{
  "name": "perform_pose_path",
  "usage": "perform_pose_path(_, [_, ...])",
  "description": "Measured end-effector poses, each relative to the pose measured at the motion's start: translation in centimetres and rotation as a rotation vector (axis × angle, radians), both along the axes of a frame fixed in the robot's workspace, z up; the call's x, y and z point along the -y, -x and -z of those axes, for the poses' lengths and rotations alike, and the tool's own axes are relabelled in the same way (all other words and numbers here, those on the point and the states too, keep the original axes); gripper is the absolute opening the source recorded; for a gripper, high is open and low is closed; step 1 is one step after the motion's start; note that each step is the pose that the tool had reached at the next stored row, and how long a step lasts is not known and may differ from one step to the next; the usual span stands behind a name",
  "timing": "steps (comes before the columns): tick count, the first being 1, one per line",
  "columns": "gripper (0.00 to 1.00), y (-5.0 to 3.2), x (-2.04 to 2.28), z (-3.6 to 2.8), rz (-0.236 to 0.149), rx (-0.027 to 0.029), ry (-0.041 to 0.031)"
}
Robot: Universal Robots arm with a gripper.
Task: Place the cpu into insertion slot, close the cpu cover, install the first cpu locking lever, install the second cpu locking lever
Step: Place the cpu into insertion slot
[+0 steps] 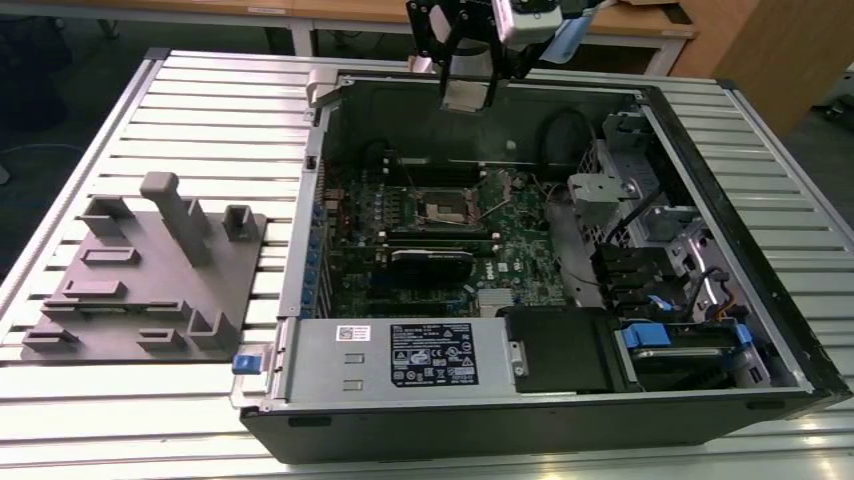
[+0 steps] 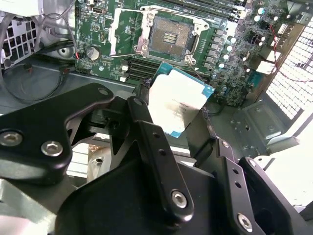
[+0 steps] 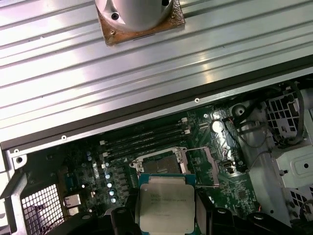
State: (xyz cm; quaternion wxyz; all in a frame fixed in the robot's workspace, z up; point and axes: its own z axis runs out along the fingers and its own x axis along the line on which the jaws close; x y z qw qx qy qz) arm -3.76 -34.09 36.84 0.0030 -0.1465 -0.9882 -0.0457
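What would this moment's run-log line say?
gripper: shut on cpu | cpu: in the air, apart from insertion slot | insertion slot: empty

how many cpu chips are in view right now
1. The cpu is clamped in the gripper, up above the open computer case; the insertion slot is empty, with no chip in it.

An open computer case [image 1: 534, 430] lies on a slatted metal table [image 1: 200, 100]. Inside the case, a silver power supply [image 1: 387, 355] sits against one wall, with blue-tabbed drive bays [image 1: 647, 335] just beside it. Outside the case, at the exterior view's left, rests a grey fixture plate [image 1: 147, 290] with upright posts.
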Motion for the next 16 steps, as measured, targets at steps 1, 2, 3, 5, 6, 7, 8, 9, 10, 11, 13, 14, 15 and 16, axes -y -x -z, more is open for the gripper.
perform_pose_path(1, [0.54,0.00,0.00,0.00,0.000,0.0000,0.0000])
perform_pose_path(2, [0.54,0.00,0.00,0.00,0.000,0.0000,0.0000])
perform_pose_path(3, [0.54,0.00,0.00,0.00,0.000,0.0000,0.0000])
perform_pose_path(5, [0.54,0.00,0.00,0.00,0.002,0.0000,0.0000])
perform_pose_path(6, [0.54,0.00,0.00,0.00,0.003,0.0000,0.0000])
perform_pose_path(7, [0.54,0.00,0.00,0.00,0.005,0.0000,0.0000])
perform_pose_path(8, [0.54,0.00,0.00,0.00,0.009,0.0000,0.0000])
perform_pose_path(9, [0.54,0.00,0.00,0.00,0.013,0.0000,0.0000])
perform_pose_path(10, [0.54,0.00,0.00,0.00,0.016,0.0000,0.0001])
perform_pose_path(11, [0.54,0.00,0.00,0.00,0.020,0.0000,0.0000])
perform_pose_path(13, [0.54,0.00,0.00,0.00,0.029,0.0000,0.0000])
perform_pose_path(14, [0.54,0.00,0.00,0.00,0.033,0.0000,0.0000])
perform_pose_path(15, [0.54,0.00,0.00,0.00,0.039,0.0000,0.0001])
perform_pose_path(16, [0.54,0.00,0.00,0.00,0.043,0.0000,0.0001])
